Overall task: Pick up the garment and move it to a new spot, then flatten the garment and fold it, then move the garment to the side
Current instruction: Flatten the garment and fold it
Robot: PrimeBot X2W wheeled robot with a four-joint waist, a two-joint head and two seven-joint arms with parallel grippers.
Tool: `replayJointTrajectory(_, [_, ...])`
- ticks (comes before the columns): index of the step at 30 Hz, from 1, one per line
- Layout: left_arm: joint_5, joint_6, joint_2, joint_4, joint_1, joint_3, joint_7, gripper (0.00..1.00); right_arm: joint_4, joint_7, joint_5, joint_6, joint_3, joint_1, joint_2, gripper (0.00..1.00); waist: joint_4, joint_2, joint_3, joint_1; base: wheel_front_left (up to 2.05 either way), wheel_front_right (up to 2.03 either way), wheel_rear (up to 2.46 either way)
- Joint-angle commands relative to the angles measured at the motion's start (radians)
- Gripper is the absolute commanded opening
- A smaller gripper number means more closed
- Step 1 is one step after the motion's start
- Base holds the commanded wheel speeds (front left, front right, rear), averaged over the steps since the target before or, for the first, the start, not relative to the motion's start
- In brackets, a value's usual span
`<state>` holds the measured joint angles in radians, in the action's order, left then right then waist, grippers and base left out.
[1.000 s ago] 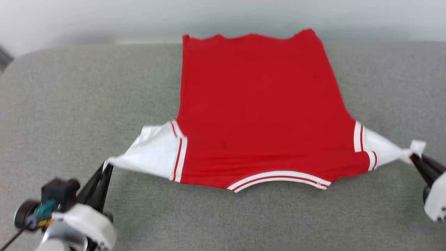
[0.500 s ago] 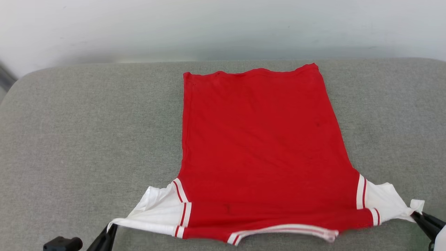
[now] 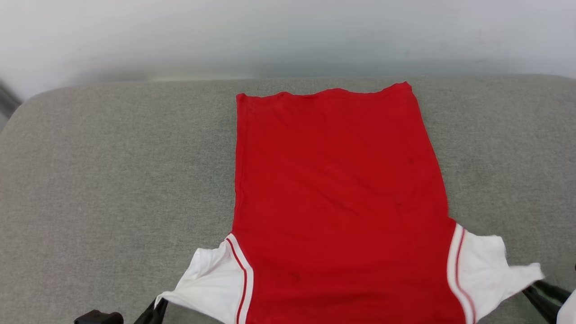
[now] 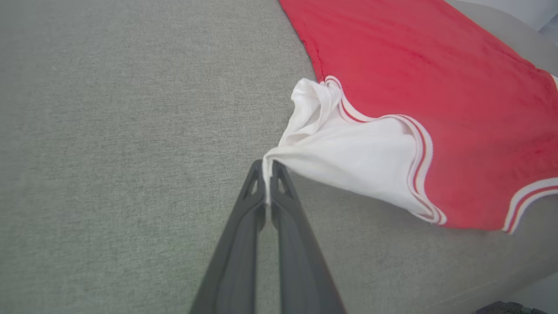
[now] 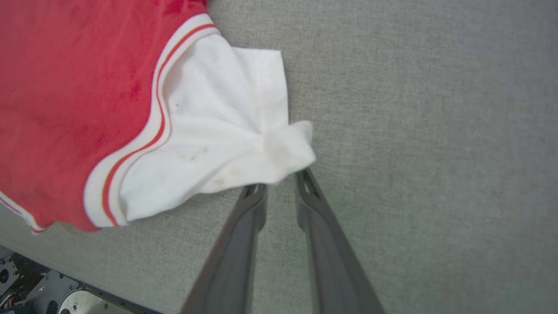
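- Between the tips of the left gripper (image 4: pixel 267 174), whose two long dark fingers are pressed flat together, a pinch of the white left sleeve (image 4: pixel 348 152) is clamped. The cloth fans out from the closed jaws, up and to the right in the left wrist view.
- Just past that sleeve and its white-and-red striped trim (image 4: pixel 420 148) begins the body of the red basketball-style shirt with white sleeves (image 3: pixel 337 189). It lies plain red side up, spread flat on the grey woven fabric cushion (image 3: pixel 112 180).
- The right gripper (image 5: pixel 281 181) has its jaws parted by a narrow gap, and grey cushion shows between the two fingers.
- The bunched end of the white right sleeve (image 5: pixel 218 131) lies at those fingertips and touches them. I cannot tell whether any cloth is caught between them.
- In the head view, the shirt stretches straight ahead between the two grippers, its sleeves nearest the jaws and its hem at the far end.
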<state>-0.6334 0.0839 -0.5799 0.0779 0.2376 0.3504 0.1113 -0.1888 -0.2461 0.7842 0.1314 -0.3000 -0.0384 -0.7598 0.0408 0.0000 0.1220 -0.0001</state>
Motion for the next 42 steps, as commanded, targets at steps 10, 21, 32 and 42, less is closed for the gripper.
replayJointTrajectory(10, [0.01,0.008,0.001,0.17,-0.029,0.047,-0.077,0.0,0.125,-0.156,0.061,-0.001,0.115,0.167,0.034,1.0,0.034,0.0,0.079,0.0001,0.0,0.0,0.0])
replayJointTrajectory(21, [0.064,0.015,0.013,0.351,-0.094,0.119,-0.16,0.0,0.149,-0.474,-0.023,-0.001,0.255,0.524,0.107,1.0,0.149,0.0,0.236,0.0001,0.0,0.0,0.0])
replayJointTrajectory(32, [0.093,-0.02,0.067,0.355,-0.207,0.167,-0.154,0.0,-0.14,-0.671,-0.275,-0.001,0.392,0.922,0.206,1.0,0.308,0.0,0.362,0.0001,0.0,0.0,0.0])
replayJointTrajectory(42, [0.1,-0.063,0.106,0.326,-0.279,0.2,-0.127,0.0,-0.307,-0.926,-0.523,-0.001,0.512,1.152,0.221,1.0,0.408,0.0,0.473,0.0001,0.0,0.0,0.0])
